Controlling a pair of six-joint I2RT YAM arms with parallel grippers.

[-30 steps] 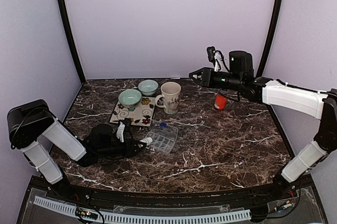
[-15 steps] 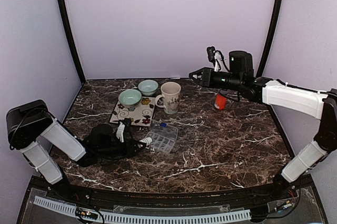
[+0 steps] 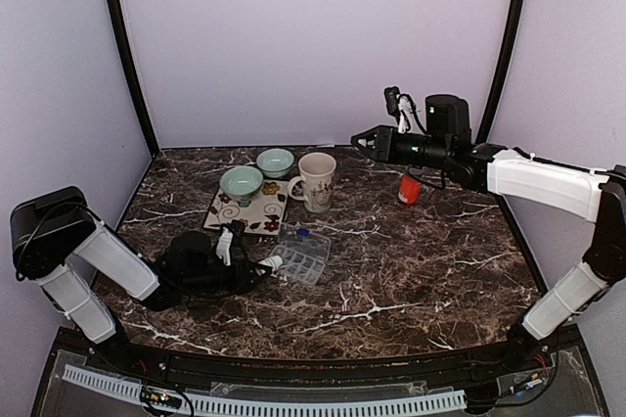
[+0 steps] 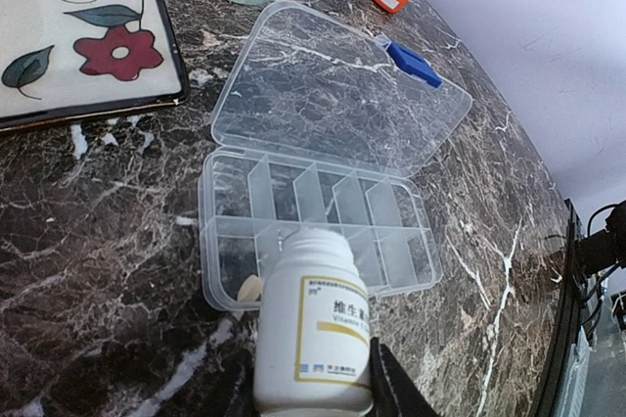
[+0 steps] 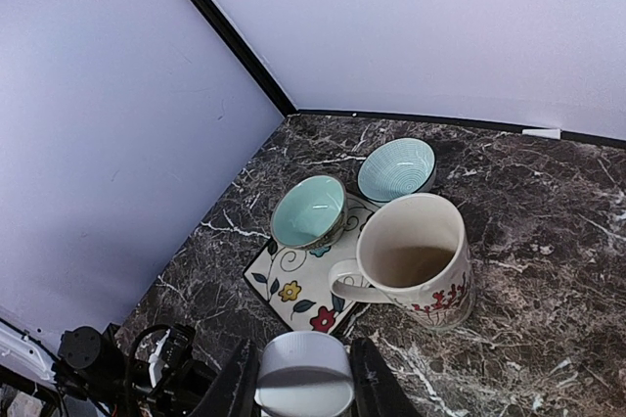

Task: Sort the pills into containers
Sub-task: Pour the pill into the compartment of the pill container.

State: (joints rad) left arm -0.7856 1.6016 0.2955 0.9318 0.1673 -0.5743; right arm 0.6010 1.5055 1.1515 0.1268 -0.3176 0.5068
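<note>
The left gripper (image 3: 252, 268) is clenched round a white bottle (image 4: 313, 324), which is tipped mouth-first over the near edge of the open box (image 4: 323, 216). One pale pill (image 4: 251, 288) lies in the near corner compartment, just beside the bottle's mouth. The other compartments look bare from where I stand. I'd say the sorting has barely begun: one pill is in and the rest have yet to be shaken out and spread across the compartments. The lid (image 4: 333, 94) lies flat on the table beyond these jaws, not yet closed.

The right gripper (image 3: 364, 140) hangs high in the air, well apart from the box, grasping a white cap (image 5: 303, 370). I take it for the bottle's cap, though I can't be sure.

Below and ahead of the right jaws stands a mug (image 5: 416, 265). Past it is a teal bowl (image 5: 308, 211) on a flowered tile (image 5: 293, 290), with a blue bowl (image 5: 396, 169) just beyond. An orange bottle (image 3: 410, 187) stands under the right arm, behind its jaws, and may hold a second sort of pill.

Nothing lies between the left jaws and the box. The tile's edge sits near the box to one side, and the mug stands close behind the lid. A wide swing there could knock them.
</note>
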